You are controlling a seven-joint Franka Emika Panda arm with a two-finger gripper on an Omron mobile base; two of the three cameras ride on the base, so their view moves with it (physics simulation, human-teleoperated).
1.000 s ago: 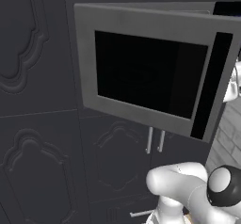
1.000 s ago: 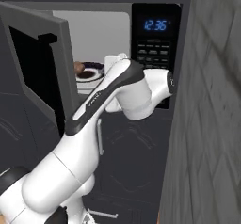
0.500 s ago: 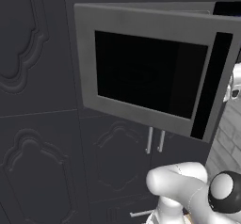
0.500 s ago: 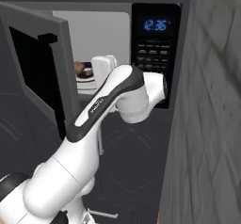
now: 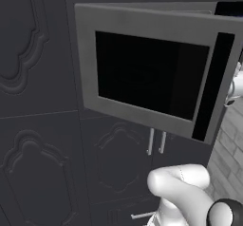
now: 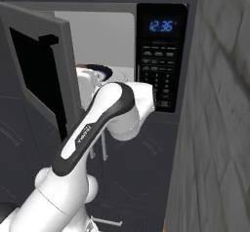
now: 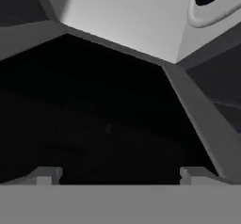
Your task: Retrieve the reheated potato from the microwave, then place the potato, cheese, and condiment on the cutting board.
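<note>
2 fingertips [image 7: 44, 175] of the gripper [image 7: 120, 177] stand spread wide and empty at the microwave [image 6: 161, 55] mouth, its door [image 5: 152, 82] swung open; a plate [image 6: 97, 71] sits inside, the potato hidden; all 3 placements remain, I judge

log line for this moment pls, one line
microwave door: open | gripper: jaws open, empty, at microwave opening | plate: inside | potato: not retrieved

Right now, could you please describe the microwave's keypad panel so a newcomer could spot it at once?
Find the built-in microwave with its door swung open. The keypad panel is the black vertical strip right of the pale cavity, the only part bearing a glowing blue clock.
</note>
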